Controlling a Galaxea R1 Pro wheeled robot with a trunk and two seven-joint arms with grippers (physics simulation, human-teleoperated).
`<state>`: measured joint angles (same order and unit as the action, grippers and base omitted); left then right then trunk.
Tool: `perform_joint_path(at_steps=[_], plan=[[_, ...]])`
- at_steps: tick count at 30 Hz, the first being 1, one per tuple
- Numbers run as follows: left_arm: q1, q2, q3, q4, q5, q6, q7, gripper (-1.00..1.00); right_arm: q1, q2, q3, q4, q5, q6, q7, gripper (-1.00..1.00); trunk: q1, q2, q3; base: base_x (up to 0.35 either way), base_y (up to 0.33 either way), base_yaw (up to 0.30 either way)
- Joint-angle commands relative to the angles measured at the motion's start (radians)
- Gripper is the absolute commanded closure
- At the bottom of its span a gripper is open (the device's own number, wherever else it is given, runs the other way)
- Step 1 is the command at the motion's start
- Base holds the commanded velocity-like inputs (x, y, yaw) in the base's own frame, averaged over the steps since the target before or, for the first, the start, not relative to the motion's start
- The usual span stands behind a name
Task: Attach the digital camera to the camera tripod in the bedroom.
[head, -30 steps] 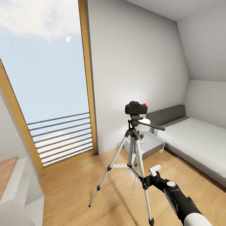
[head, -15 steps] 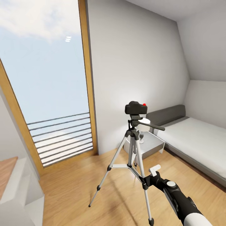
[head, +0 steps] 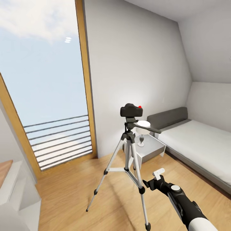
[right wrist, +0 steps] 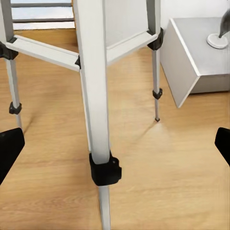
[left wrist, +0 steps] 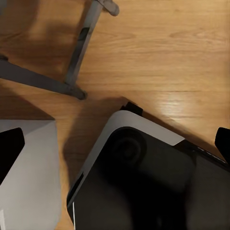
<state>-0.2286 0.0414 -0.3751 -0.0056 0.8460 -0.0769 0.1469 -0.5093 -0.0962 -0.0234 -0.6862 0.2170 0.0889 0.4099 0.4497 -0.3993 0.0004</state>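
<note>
The digital camera (head: 131, 111), black with a red spot on top, sits on the head of the camera tripod (head: 127, 150). The tripod stands on the wood floor in front of the window, its pan handle pointing toward the bed. My right gripper (head: 152, 179) is low, just right of the tripod's near leg, open and holding nothing. In the right wrist view that silver leg (right wrist: 93, 91) and its black joint (right wrist: 105, 170) stand close between the spread fingertips (right wrist: 9, 149). My left gripper (left wrist: 115, 143) is open over my own dark base (left wrist: 143, 177) and the floor.
A grey nightstand (head: 150, 147) with a small lamp (head: 142, 126) stands behind the tripod, and the low bed (head: 199, 147) lies at the right. The tall wood-framed window (head: 45, 96) takes up the left. A white cabinet (head: 16, 192) is at the near left.
The whole picture has shifted left, so my view has moved. The tripod's near leg now lies slightly farther left of my right gripper. The camera stays on the tripod.
</note>
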Motion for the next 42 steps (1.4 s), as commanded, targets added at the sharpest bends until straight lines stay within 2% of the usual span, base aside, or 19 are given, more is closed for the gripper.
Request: perform_joint_path(at_steps=[1, 9, 42], plan=[[0.0, 0.0, -0.008, -0.001, 0.007, -0.001, 0.003, -1.0, 0.0, 0.0, -0.003, -0.002, 0.005, 0.005, 0.006, -1.0, 0.0, -0.001, 0.0, 0.0, -0.016, 0.0], [0.0, -0.002, -0.009, -0.001, 0.007, -0.001, 0.003, -1.0, 0.0, 0.0, -0.003, -0.002, 0.005, 0.005, 0.006, -1.0, 0.0, -0.001, 0.0, -0.045, -0.14, 0.0], [0.0, -0.008, -0.008, -0.001, 0.007, -0.001, 0.003, -1.0, 0.0, -0.004, -0.003, 0.001, 0.001, 0.006, 0.007, -1.0, 0.0, -0.001, 0.0, -0.116, -0.258, 0.0]])
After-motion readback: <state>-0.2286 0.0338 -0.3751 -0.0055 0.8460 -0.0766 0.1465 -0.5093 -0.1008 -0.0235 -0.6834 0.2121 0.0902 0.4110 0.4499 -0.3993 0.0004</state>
